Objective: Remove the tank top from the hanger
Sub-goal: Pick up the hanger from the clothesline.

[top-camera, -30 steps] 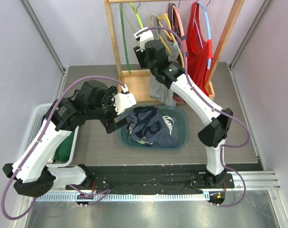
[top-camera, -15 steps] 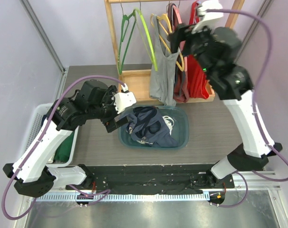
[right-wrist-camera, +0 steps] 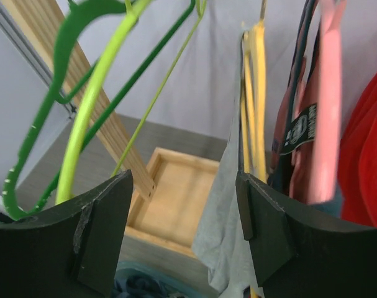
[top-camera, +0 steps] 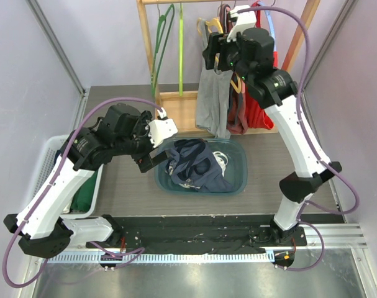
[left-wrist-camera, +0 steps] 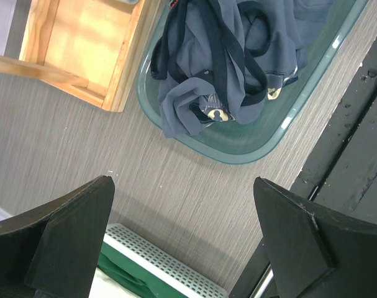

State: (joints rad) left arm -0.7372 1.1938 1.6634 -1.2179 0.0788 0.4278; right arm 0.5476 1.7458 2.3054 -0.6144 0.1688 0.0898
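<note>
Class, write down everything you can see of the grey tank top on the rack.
The grey tank top is thin, soft-looking fabric hanging limp and creased from a yellow hanger on the wooden rack, beside a dark red garment. The right gripper hovers open near its shoulder, seemingly not touching it.

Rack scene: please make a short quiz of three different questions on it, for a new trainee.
1. True or false: the right tool holds the grey top.
2. Which hanger carries that top? A green hanger, B yellow hanger, C pink hanger.
3. Fill in: the dark clothes lie in the ___.
Key: 1 false, it is open and empty; 2 B; 3 bin.
</note>
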